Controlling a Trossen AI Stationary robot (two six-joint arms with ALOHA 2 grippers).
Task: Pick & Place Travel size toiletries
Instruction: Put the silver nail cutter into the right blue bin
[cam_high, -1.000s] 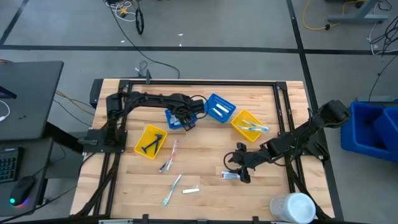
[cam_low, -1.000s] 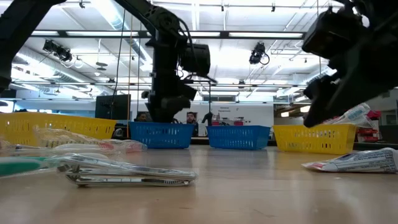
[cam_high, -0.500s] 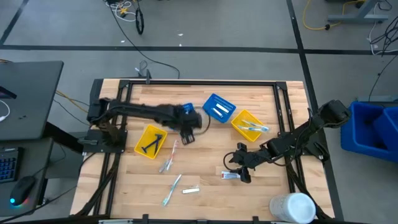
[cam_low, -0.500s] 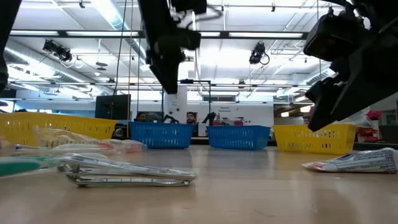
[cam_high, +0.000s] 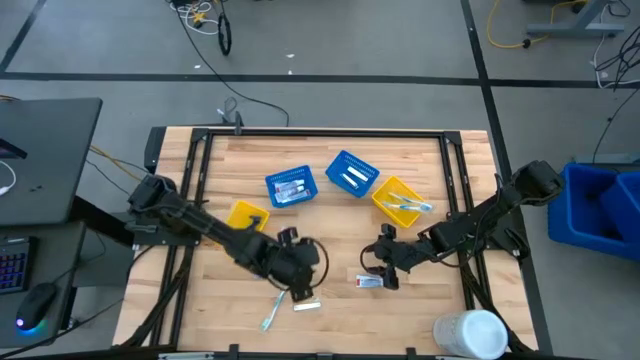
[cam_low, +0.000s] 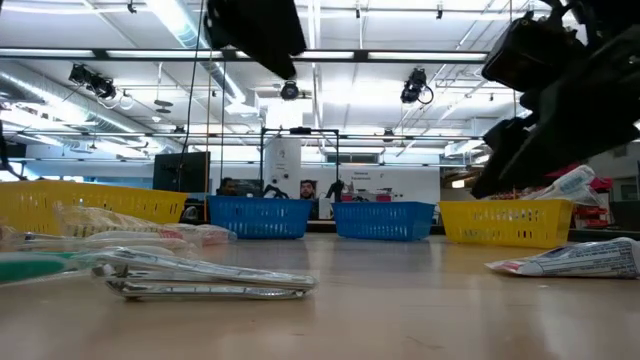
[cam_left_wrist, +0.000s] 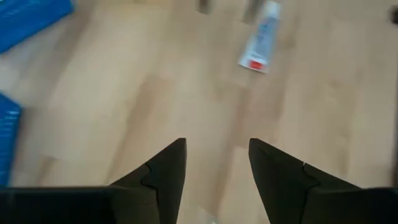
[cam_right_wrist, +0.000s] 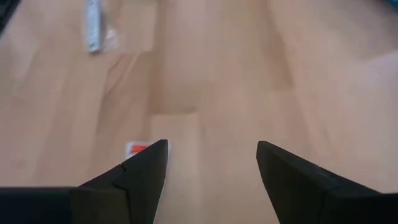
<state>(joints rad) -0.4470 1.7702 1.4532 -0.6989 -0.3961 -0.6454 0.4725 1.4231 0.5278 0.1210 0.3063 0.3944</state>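
Note:
Loose travel size toiletries lie on the wooden table: a white tube with a red mark (cam_high: 370, 282) (cam_left_wrist: 260, 38), a slim toothbrush (cam_high: 271, 315) and a small white item (cam_high: 307, 305). My left gripper (cam_high: 299, 288) (cam_left_wrist: 216, 163) hangs open above the table at near centre, over the white item, with nothing between its fingers. My right gripper (cam_high: 384, 263) (cam_right_wrist: 211, 163) stands open, low over the table just beyond the tube, whose red end (cam_right_wrist: 137, 149) shows beside one finger. More items lie in the blue baskets (cam_high: 291, 188) (cam_high: 352, 173) and a yellow basket (cam_high: 400, 201).
A second yellow basket (cam_high: 243, 214) sits at the left, partly under my left arm. A large white cylinder (cam_high: 470, 333) stands at the near right corner. In the low view a shiny wrapped item (cam_low: 205, 281) and a tube (cam_low: 575, 259) lie close to the camera.
My left gripper has swung from the blue basket at the far centre toward the table's near edge, rising on the way, and now hangs over the loose items, still open and holding nothing. My right arm has kept its place.

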